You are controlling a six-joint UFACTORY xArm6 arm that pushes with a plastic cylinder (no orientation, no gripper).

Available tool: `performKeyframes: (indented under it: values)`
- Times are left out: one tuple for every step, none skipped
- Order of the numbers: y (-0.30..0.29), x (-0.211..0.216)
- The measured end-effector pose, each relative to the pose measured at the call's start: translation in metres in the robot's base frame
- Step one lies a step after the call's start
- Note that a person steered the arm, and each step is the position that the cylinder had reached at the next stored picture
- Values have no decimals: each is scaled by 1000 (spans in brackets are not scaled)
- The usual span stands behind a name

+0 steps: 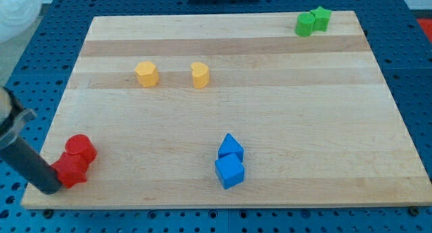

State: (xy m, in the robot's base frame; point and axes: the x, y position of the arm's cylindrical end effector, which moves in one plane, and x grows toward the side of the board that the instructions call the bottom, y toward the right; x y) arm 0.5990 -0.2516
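My tip (pixel 50 189) rests at the board's bottom left corner, touching or almost touching the left side of a red block (pixel 70 171). A red cylinder (pixel 81 148) sits right behind that block, against it. The dark rod slants up and off the view's left edge. Two blue blocks stand together at the bottom middle: a blue cube (pixel 230 171) in front and a blue pointed block (pixel 231 147) behind it. Further up the board lie a yellow hexagonal block (pixel 146 73) and a yellow heart-shaped block (pixel 200 75), apart from each other.
Two green blocks (pixel 312 21) sit touching at the board's top right corner. The wooden board (pixel 324 125) lies on a blue perforated table (pixel 415 71). The board's left edge runs just beside my tip.
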Motion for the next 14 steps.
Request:
performKeyframes:
  values:
    - [19,-4]
    - [33,-20]
    - [48,-45]
    - [60,-68]
    - [69,-91]
    - [73,-106]
    - [63,-97]
    - [44,-73]
    - [-18,-63]
    - [-53,-78]
    - [-53,-108]
    - [-53,-144]
    - [-52,-160]
    - [-45,-139]
